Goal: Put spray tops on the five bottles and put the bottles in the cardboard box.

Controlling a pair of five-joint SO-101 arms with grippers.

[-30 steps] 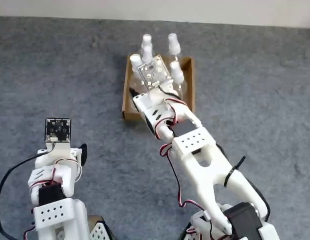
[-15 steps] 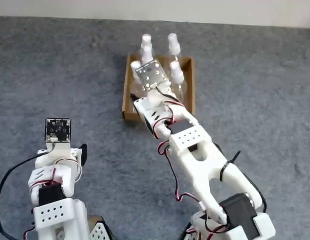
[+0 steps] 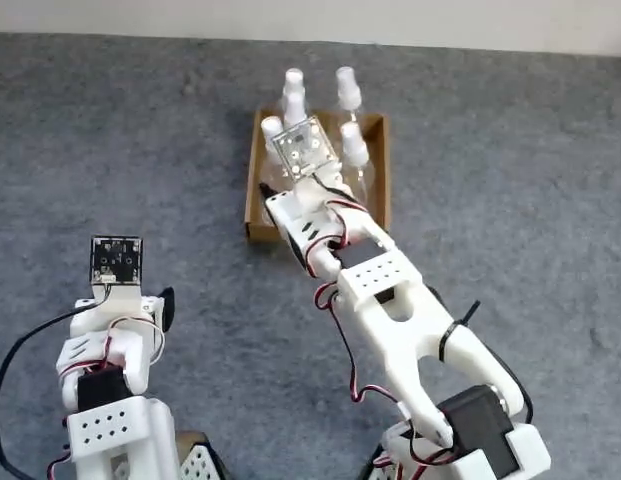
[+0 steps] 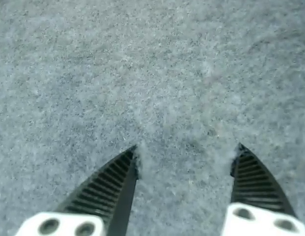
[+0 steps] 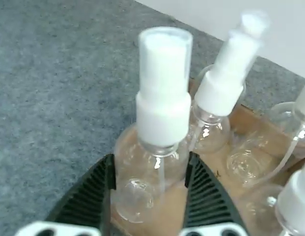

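The right gripper (image 5: pixel 150 169) pinches a bottle (image 5: pixel 142 182). Its two black, ribbed, wedge-shaped fingers (image 5: pixel 100 189) press against opposite sides of the round body. The bottle is clear glass, upright, with a thin dip tube running down inside it. A white plastic spray top (image 5: pixel 164 83) sits on its neck as a cylindrical cap over a wider collar. The bottle is just inside the left wall of the cardboard box (image 3: pixel 253 205). Whether its base rests on the box floor cannot be told.

Other bottles (image 5: pixel 213 130) of the same clear glass stand in the box beyond and beside the held one. The nearest of them tilts, and its spray top leans away. Counting the held bottle, five white spray tops show in the right wrist view. From above, the white tops cluster at the far end of the box, and two overlap, so no exact count can be made there. The box is a shallow, open, rectangular tray of plain brown cardboard.

The left gripper (image 4: pixel 186 152) hangs well apart from the box, near its own arm's base. Its two black ribbed fingers are spread wide, with nothing between them.

The table (image 3: pixel 110 130) is covered in a grey, fuzzy, felt-like fabric.
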